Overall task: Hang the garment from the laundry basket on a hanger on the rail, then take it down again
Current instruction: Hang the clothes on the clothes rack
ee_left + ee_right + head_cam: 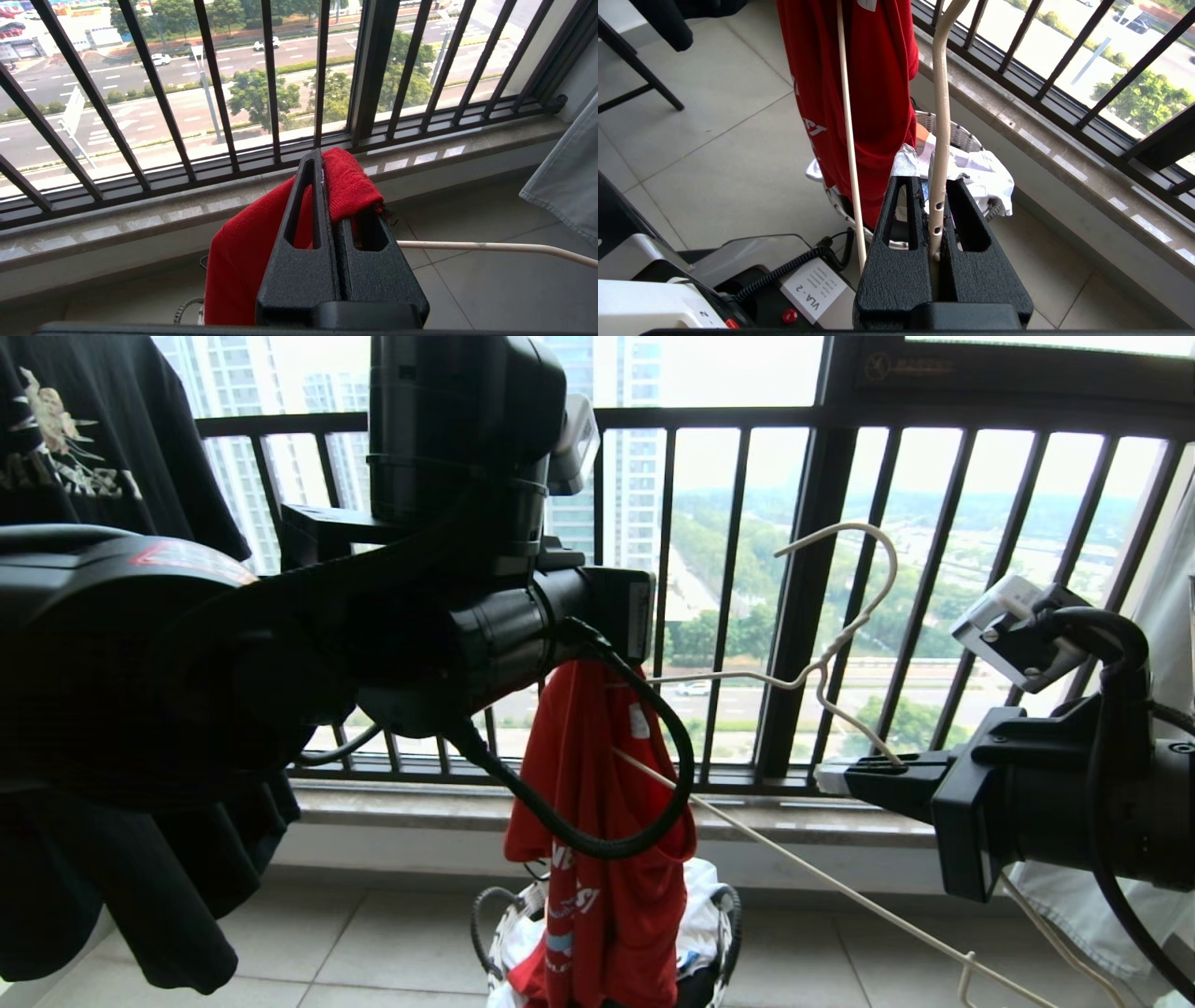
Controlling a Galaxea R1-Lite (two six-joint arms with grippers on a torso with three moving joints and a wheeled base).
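- Red cloth fills the centre of the head view: the garment (597,821) hangs in a long bunch from the left claw (337,196), its lower end reaching down into the laundry basket (724,915) at the bottom centre of the frame.
- In the left wrist view, that claw is clenched on a fold of the red fabric near its top, the cloth draped over the fingertips.
- Right claw (937,219), at the right of the head view, is clenched on one arm of the hanger (840,644); the slim hook curves up in the upper centre-right of the frame, in front of the dark window railing (803,597).
- One thin whitish wire of the hanger runs diagonally from the red cloth down to the lower right; whether it passes inside the shirt or only in front of it cannot be told.
- No overhead rail shows in any view, so nothing is hung yet.
- My reading of the step: the shirt is lifted out of the basket and is being brought together with the hanger, the dressing stage before hanging.
- The next move would likely call for feeding the free hanger arm into the neck or hem opening while the left claw keeps the fabric taut.
- A black printed T-shirt (84,439) hangs at the upper left, and a pale garment (1167,597) sits at the right edge; neither belongs to the task.
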